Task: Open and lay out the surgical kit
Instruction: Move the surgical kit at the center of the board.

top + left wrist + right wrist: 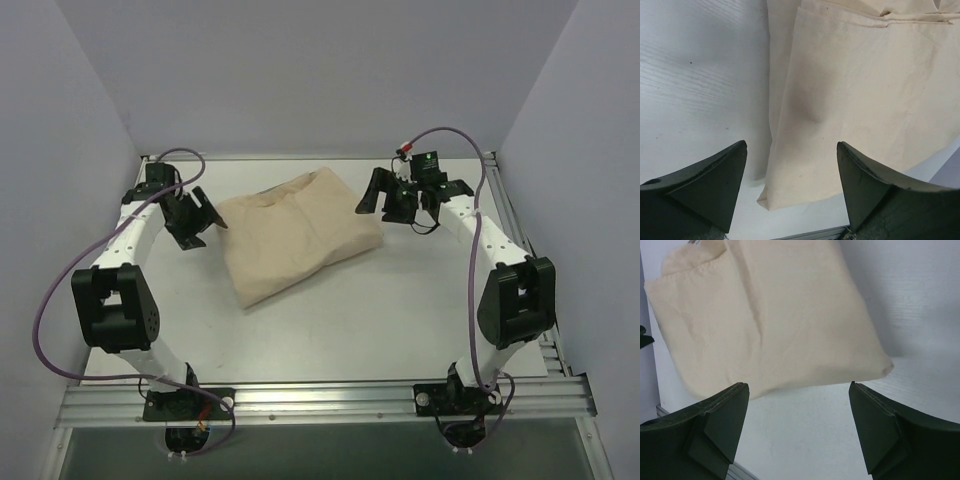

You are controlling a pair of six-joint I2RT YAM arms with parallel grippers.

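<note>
Bases [180, 405] of both arms sit nearest me, bolted to the metal rail [330, 400] along the near edge of the white worktop [380, 320]. From there each arm bends up and stretches away from me, the left one on the left, the right one on the right.

Past a bare stretch of worktop I see the beige cloth wrap [300, 232]. It is a folded bundle lying flat around the middle of the worktop. It is turned at an angle, so that one corner points toward the near left and another toward my right arm. It is folded shut, with seams and overlapping flaps showing on top.

My left gripper [200, 220] sits just beside the bundle's left corner. Through its wrist camera I see both fingers [715, 185] spread wide. The wrap's edge and one corner lie on the worktop below the gap, and nothing is pinched between them.

My right gripper [385, 200] is a little farther off, close to the bundle's far right edge. Its wrist camera shows the jaws wide apart as well, with a rounded corner of the wrap lying beyond the fingertips [880, 430], and it has hold of nothing. From above I cannot tell whether either gripper touches the cloth.

Farthest off, plain pale walls [300, 70] close in the cell.
</note>
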